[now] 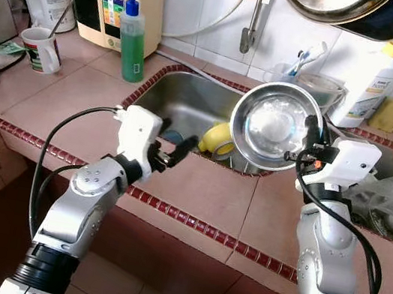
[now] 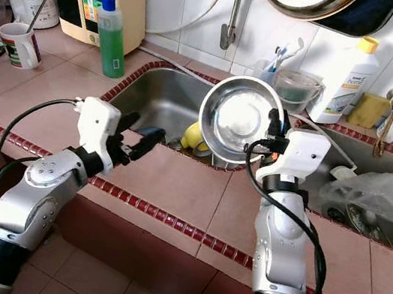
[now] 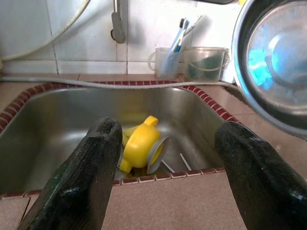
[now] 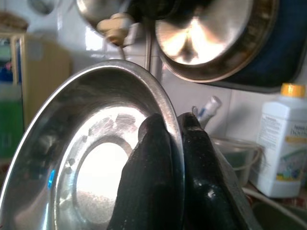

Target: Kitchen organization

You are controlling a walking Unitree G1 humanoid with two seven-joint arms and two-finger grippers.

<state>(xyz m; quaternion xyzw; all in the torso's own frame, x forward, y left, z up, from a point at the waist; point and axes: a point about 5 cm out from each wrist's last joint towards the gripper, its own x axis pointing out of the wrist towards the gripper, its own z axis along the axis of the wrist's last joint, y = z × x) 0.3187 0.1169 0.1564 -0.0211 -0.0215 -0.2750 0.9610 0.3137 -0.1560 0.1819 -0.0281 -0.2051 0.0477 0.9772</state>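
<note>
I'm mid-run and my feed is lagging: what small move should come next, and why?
Probably lower the open left end effector into the sink toward the yellow cup. It already points at the cup lying on its side there, while the right end effector is pinching the rim of the steel bowl, held tilted above the counter edge.

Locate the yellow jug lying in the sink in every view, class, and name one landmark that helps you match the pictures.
Left eye view: yellow jug in the sink, just left of the steel bowl.
Right eye view: same spot.
Left wrist view: centre, between the fingers.
Right wrist view: not in it.
Shared landmark: the steel bowl.
</note>
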